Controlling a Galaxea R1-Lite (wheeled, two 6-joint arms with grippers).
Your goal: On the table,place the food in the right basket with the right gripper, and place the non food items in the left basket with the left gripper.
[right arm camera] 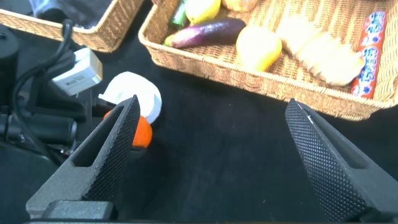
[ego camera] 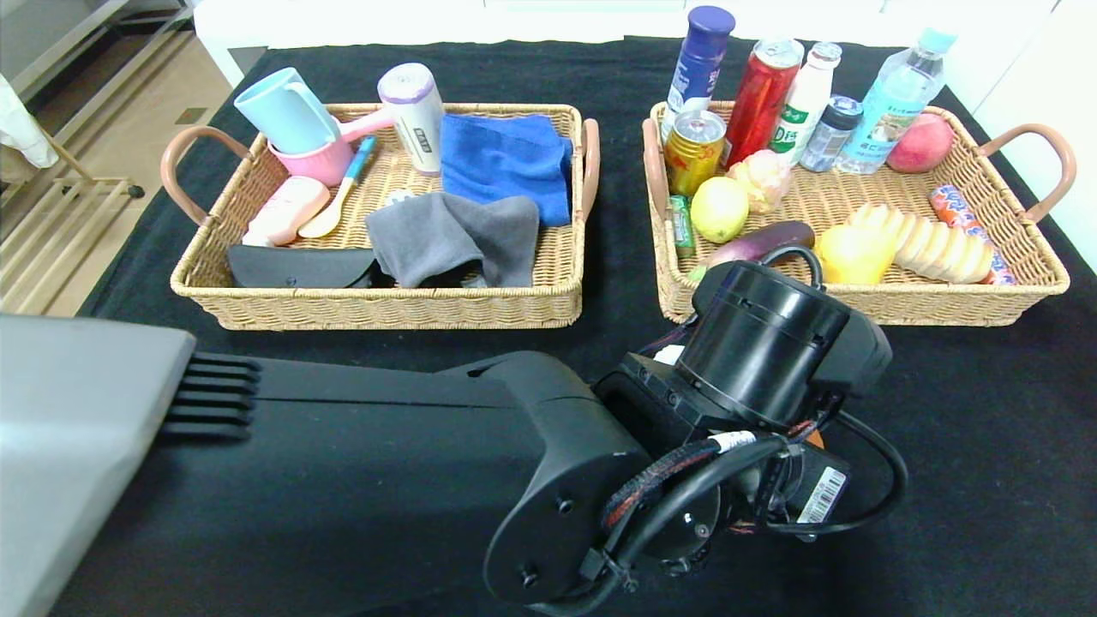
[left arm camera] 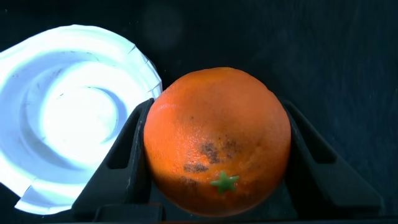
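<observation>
We see the orange above the table, sitting between the fingers of the left tool, which closes around it though it is food. The white bowl lies just beside it. The right tool hovers nearby, spread wide and empty, with the orange off toward its left finger, and the right basket just beyond. We judge the right tool should take the orange.

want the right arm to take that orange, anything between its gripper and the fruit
Yes. The left gripper sits around the orange, a finger on each side, with the white bowl near the fruit. The open right gripper hangs apart, over bare black cloth.
</observation>
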